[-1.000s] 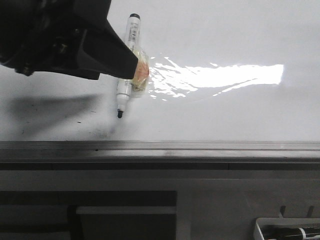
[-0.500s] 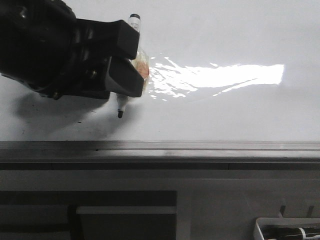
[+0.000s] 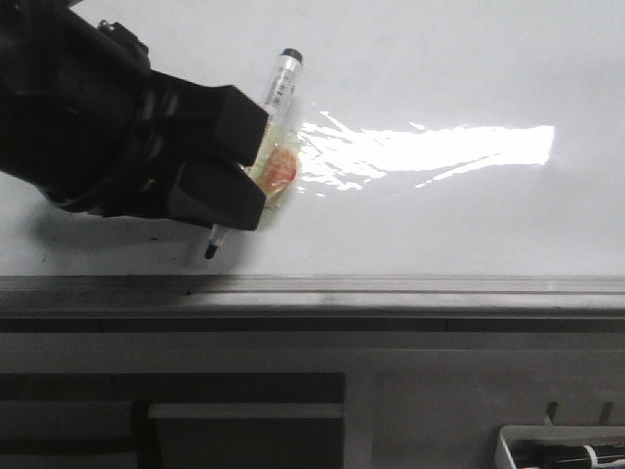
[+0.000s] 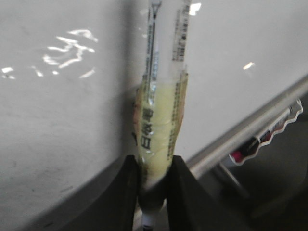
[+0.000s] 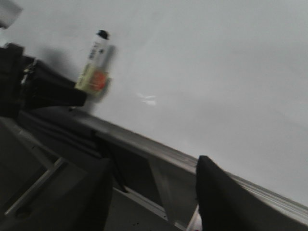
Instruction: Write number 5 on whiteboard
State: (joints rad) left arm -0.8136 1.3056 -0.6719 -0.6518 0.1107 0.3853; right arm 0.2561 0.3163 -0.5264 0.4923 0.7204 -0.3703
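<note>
My left gripper (image 3: 229, 171) is shut on a white marker (image 3: 262, 137) wrapped in yellowish tape with an orange patch. The marker is tilted, its black tip (image 3: 210, 252) close above the near edge of the whiteboard (image 3: 439, 78). The left wrist view shows the marker (image 4: 161, 110) pinched between the two black fingers (image 4: 126, 192), my gripper (image 4: 153, 192) around its lower barrel. The right wrist view shows the marker (image 5: 95, 62) and left arm from the side. My right gripper (image 5: 151, 192) is open and empty over the board's rail. No drawn number 5 shows on the board.
A grey metal edge rail (image 3: 391, 288) runs along the board's near side. A small white tray with markers (image 3: 562, 449) sits at the lower right, and shows in the left wrist view (image 4: 269, 137). A bright glare patch (image 3: 439, 147) lies on the board.
My left gripper has turned and moved toward the near edge. The marker has tilted, its cap end swinging right and its tip moving down-left toward the rail.
</note>
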